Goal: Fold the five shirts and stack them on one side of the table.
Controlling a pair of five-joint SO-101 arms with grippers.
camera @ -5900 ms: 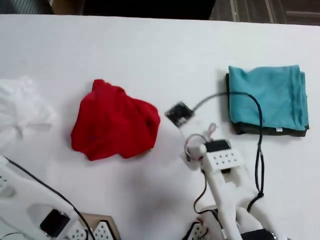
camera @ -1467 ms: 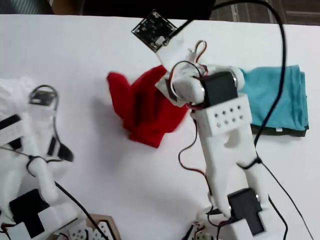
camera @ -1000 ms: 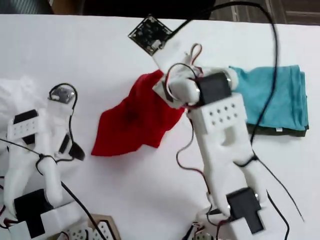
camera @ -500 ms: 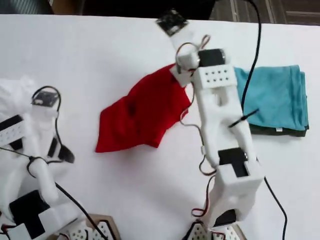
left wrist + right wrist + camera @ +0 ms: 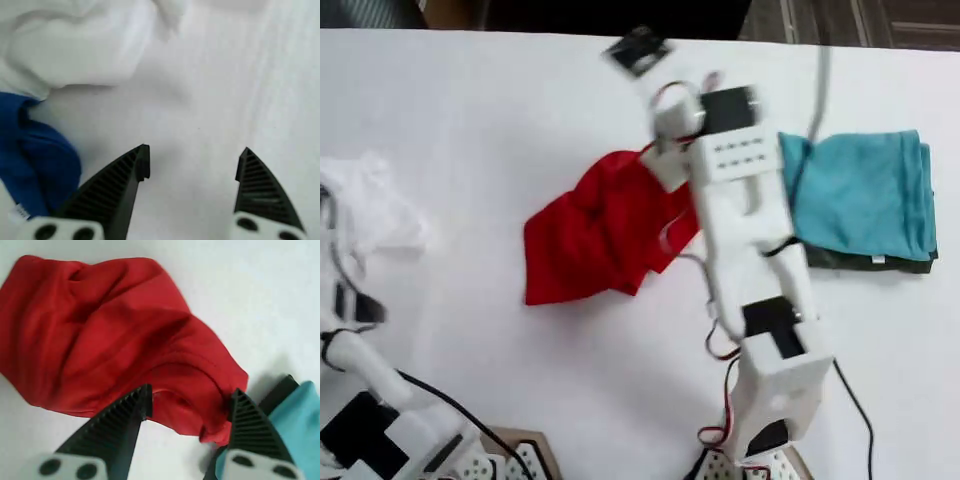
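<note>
Right gripper (image 5: 187, 407) spread, gripping nothing. Crumpled red cotton shirt (image 5: 100, 325) lies under and beyond its fingertips, with the folded teal shirt (image 5: 302, 415) beside one finger. Left gripper (image 5: 192, 160) is also open; rumpled white shirt (image 5: 75, 45) lies beyond. Risk: pinching bunched layers would likely snag the teal stack.

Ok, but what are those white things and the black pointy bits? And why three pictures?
The white things are two robot arms at a white table. One picture looks down from above. The other two come from cameras on the arms' wrists, so the black bits are their pinchers. The right gripper is open over a crumpled red shirt, beside a folded teal shirt lying on a dark shirt. The left gripper is open near a crumpled white shirt and a blue shirt. Nothing is held.
</note>
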